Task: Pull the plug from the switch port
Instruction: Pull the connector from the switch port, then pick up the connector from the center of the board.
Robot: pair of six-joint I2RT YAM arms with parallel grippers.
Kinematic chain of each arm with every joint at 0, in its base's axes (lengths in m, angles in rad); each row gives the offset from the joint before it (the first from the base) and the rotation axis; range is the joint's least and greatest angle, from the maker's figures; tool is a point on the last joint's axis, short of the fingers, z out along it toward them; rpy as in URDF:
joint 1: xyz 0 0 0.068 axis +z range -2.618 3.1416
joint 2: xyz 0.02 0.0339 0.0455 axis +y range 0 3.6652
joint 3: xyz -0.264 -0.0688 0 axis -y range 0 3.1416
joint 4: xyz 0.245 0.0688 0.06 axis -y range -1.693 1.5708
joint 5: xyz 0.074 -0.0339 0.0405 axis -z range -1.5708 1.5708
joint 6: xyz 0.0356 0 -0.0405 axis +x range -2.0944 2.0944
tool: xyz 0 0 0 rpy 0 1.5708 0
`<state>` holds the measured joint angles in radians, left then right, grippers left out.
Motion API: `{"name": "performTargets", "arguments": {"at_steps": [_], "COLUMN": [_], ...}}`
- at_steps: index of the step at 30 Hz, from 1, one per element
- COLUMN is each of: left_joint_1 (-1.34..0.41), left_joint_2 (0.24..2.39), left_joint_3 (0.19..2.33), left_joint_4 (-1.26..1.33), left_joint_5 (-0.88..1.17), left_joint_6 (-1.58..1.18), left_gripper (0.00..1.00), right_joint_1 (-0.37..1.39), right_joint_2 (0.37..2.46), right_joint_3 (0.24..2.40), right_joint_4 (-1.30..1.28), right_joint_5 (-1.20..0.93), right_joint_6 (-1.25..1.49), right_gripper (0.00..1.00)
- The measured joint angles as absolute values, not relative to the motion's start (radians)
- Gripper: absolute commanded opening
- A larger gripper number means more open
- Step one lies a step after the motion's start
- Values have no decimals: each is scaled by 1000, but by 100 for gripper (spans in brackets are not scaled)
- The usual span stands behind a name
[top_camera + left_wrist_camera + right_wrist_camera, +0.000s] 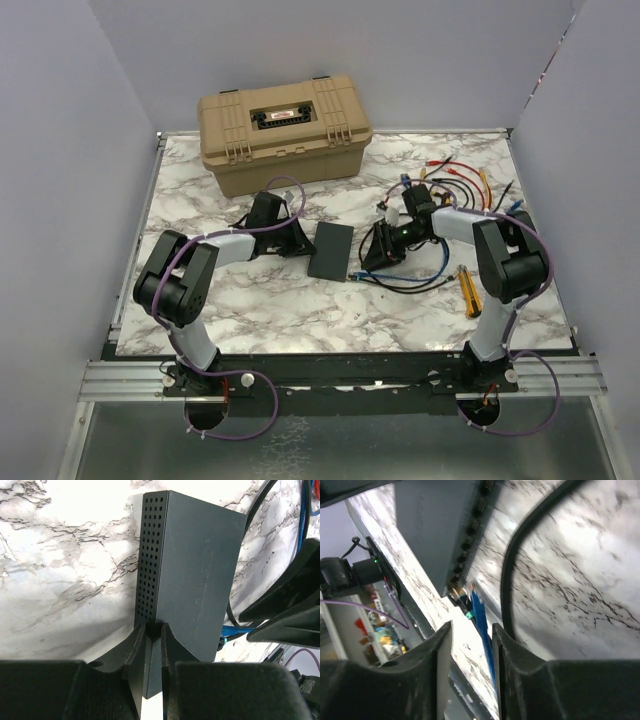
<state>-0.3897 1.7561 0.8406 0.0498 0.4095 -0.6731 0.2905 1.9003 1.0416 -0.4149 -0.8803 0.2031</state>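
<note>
Switch (pixel 332 250): flat black box at mid-table, just near of the toolbox (pixel 285 130) and between the two grippers; its long sides run roughly far to near, slightly skewed.

Left gripper (pixel 296 240): reaches in from the left; in the left wrist view its fingers (pixel 136 652) are nearly shut against the edge of the switch (pixel 200 580), beside the perforated side wall; no gap shows between pads and casing; pressing, not gripping.

Right gripper (pixel 368 260): sits just right of the switch, at its near right corner; in the right wrist view the jaws stand parted (pixel 471 630); the blue cable (pixel 481 622) runs through the gap; it lies against the right-hand finger (pixel 507 665) and clear of the other; released, not pinching.

Plug (pixel 461 596): at the end of the port row on the switch (pixel 435 530), touching that edge; a teal boot follows it, then a black cable; whether it is seated in the port or just out cannot be told.

Black cable (pixel 517 560): curves over the table (pixel 260 300) right of the switch; the overhead view shows it looping near the right gripper.

Other items: yellow tool (pixel 467 290) near the right arm, well apart from the switch; loose coloured cables (pixel 460 180) at far right.
</note>
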Motion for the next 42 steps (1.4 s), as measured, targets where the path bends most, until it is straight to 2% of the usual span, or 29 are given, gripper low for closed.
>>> {"name": "performTargets", "arguments": {"at_steps": [3,8,17,27,36,38,42], "left_joint_1": [-387,-386,-381,-374,-372,-372,-369], "left_joint_2": [1761,1764,1779,1793,1802,1804,1808], "left_joint_3": [844,847,860,876,891,893,896], "left_joint_4": [47,47,38,25,9,7,5], "left_joint_5": [419,427,453,472,481,483,488], "left_joint_6": [-670,-669,-669,-668,-661,-661,-660], "left_gripper": [0,0,0,0,0,0,0], "right_joint_1": [291,291,313,381,381,381,381], "right_joint_2": [1861,1824,1823,1823,1848,1851,1851], "right_joint_3": [1081,1145,1157,1153,1153,1153,1154], "right_joint_4": [-433,-472,-614,-668,-675,-678,-678], "right_joint_5": [-856,-797,-672,-632,-590,-579,-578], "right_joint_6": [205,198,152,139,129,127,117], "right_gripper": [55,56,48,37,40,34,7]}}
